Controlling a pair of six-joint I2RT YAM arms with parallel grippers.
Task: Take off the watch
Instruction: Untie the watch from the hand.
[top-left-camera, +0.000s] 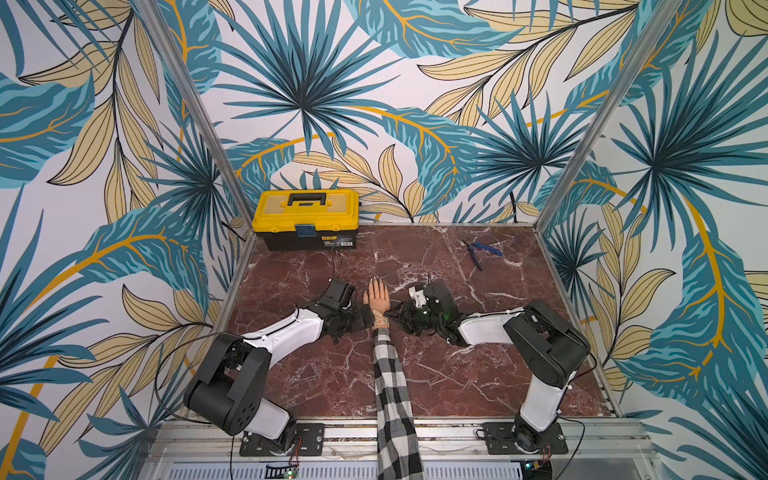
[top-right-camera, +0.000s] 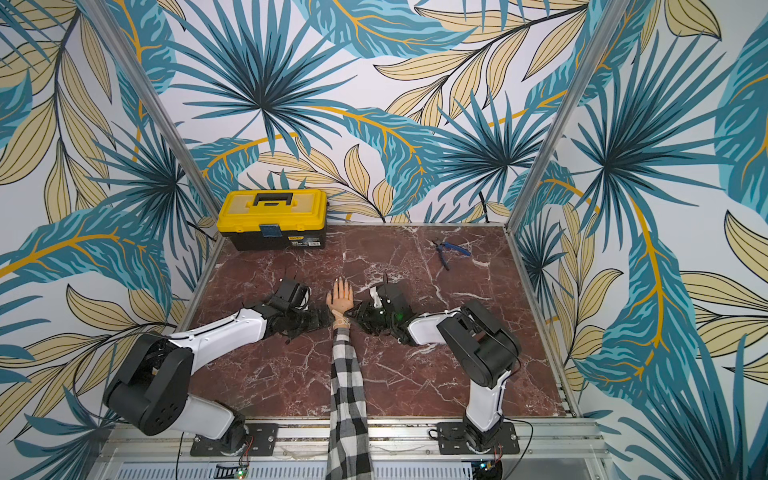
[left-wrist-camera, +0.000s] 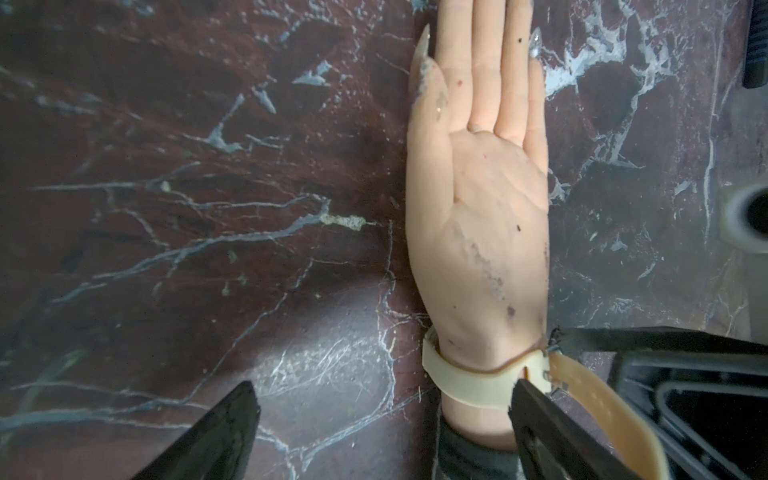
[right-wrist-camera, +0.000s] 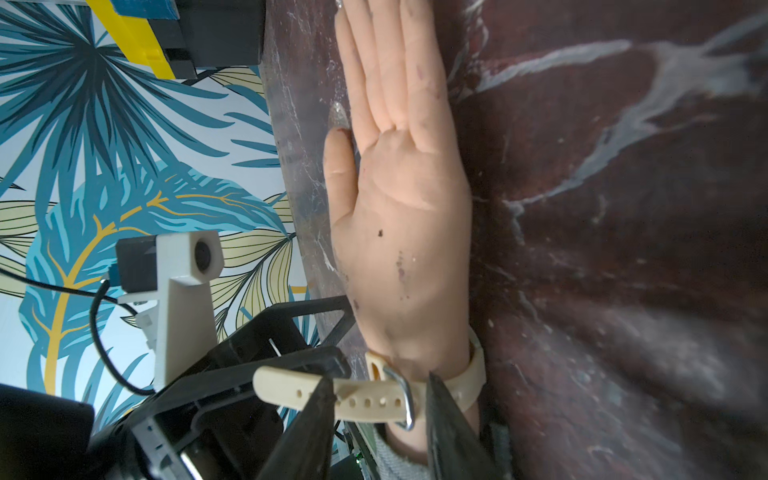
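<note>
The mannequin arm (top-left-camera: 388, 374) lies up the table's (top-left-camera: 457, 374) middle from the near edge, the left claw (top-left-camera: 368, 318) and right claw (top-left-camera: 394, 314) crowding its wrist from both sides. A toolbox (top-left-camera: 306, 218) blocks the far left corner; pliers (top-left-camera: 482, 251) lie near the far right. Between them the far edge stands open.

- Looks like a robot lab test booth, staged rather than lived in.
- Walled with flat panels printed with teal and yellow tropical leaves (top-left-camera: 307, 83), framed by bare aluminium posts (top-left-camera: 191, 104).
- Floored with a red-brown marble-patterned tabletop (top-left-camera: 332, 374).
- Bolted to a grey metal rail (top-left-camera: 449, 434) along the near edge: black-and-white left robot arm (top-left-camera: 286, 334) and matching right robot arm (top-left-camera: 544, 399).
- Yellow-lidded black plastic toolbox (top-left-camera: 305, 218) at far left.
</note>
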